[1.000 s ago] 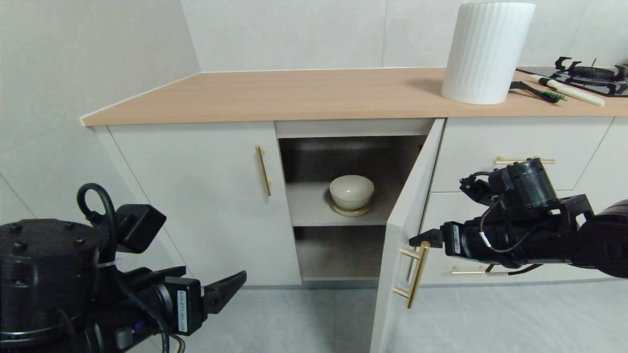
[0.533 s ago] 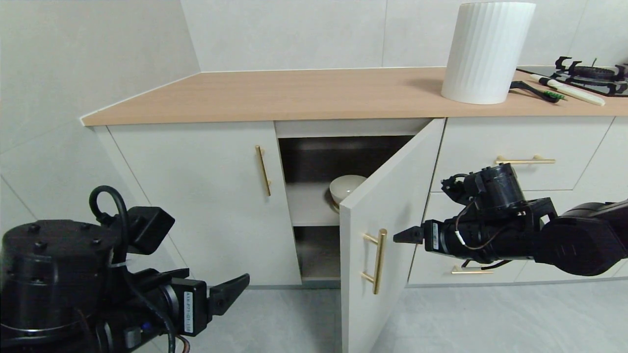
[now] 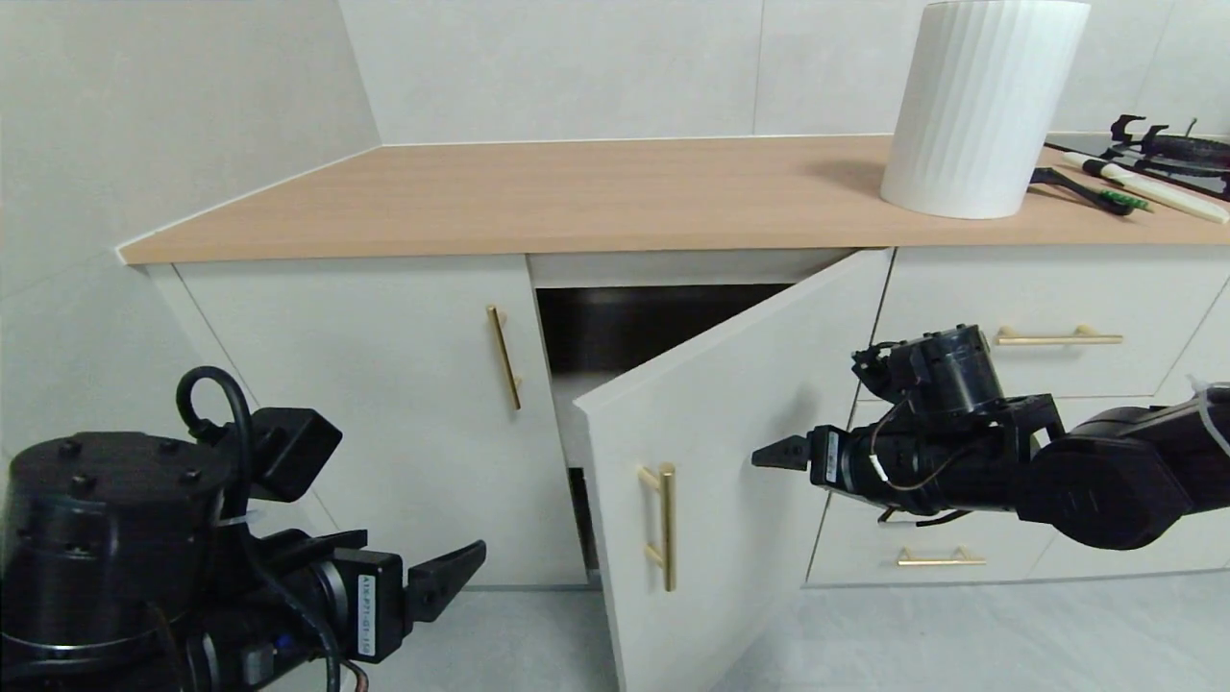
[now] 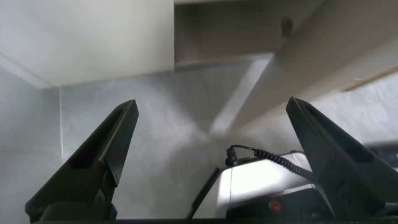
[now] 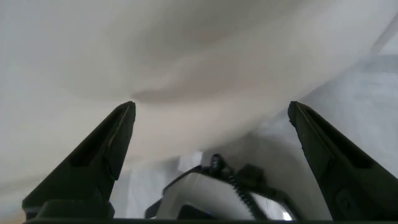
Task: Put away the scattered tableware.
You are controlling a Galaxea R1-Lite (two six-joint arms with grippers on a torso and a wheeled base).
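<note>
The white cabinet door [image 3: 730, 404] with a gold handle [image 3: 663, 527] stands about half shut and hides the shelf inside the cabinet. My right gripper [image 3: 774, 452] is level with the door's outer face, its tip right at the panel, to the right of the handle. In the right wrist view its fingers [image 5: 93, 168] stand wide apart with the pale door panel [image 5: 186, 50] close in front. My left gripper [image 3: 461, 567] hangs low at the left, open and holding nothing; the left wrist view has it [image 4: 211, 155] above the grey floor, facing the door's lower edge [image 4: 323, 56].
A tall white ribbed container [image 3: 980, 106] stands on the wooden counter [image 3: 577, 192], with utensils [image 3: 1143, 187] and a stove grate [image 3: 1177, 144] at the far right. The left cabinet door [image 3: 384, 384] is shut. Drawers [image 3: 1057, 336] sit behind my right arm.
The door has swung left from wide open to about half shut, with my right gripper following against it. The pale bowl on the shelf is now covered. The head view shifted slightly.
</note>
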